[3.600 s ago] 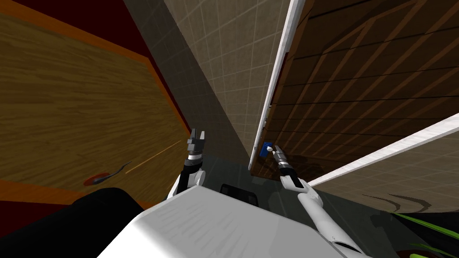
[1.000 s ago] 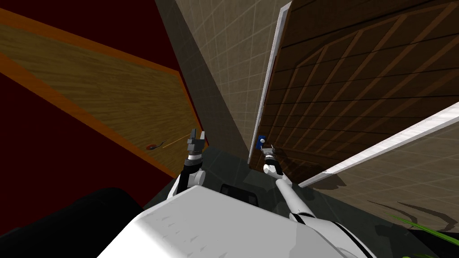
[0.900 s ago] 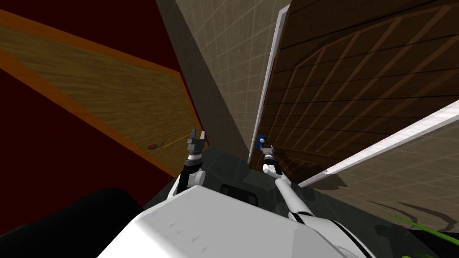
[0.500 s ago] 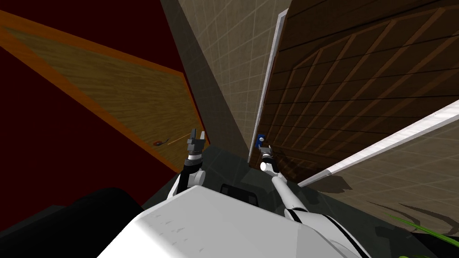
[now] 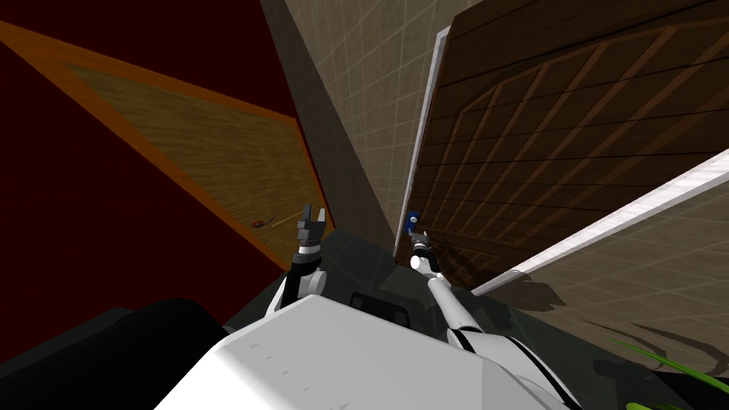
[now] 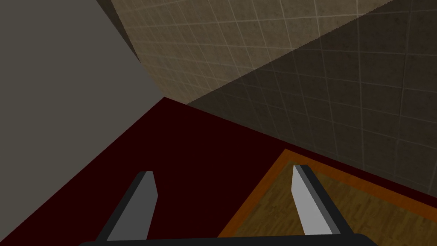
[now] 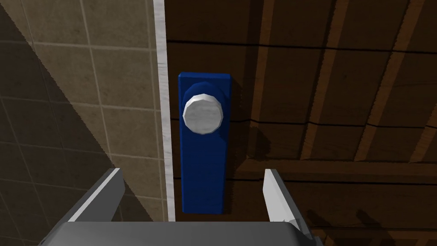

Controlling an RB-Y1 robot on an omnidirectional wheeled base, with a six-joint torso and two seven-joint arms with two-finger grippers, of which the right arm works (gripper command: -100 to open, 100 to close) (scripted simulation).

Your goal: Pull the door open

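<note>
Our right gripper hangs released in front of the door, its two light grey fingers standing well apart and clasping nothing. The door is a dark brown panel with slanting wooden battens. Near its edge it carries an upright blue plate with a round, pale grey knob on the plate's upper part. Seen from our right wrist, the knob lies ahead of the fingertips, and the lower end of the plate shows in the gap between the fingers. Neither finger touches the plate. Just beside the plate a narrow white strip runs along the door's edge, with a tiled wall beyond it. From the head we see the right gripper small at the end of its outstretched arm, close under the blue plate, at the near edge of the door. Our left gripper is raised on our left side, well apart from the door, its fingers likewise spread and empty.
</note>
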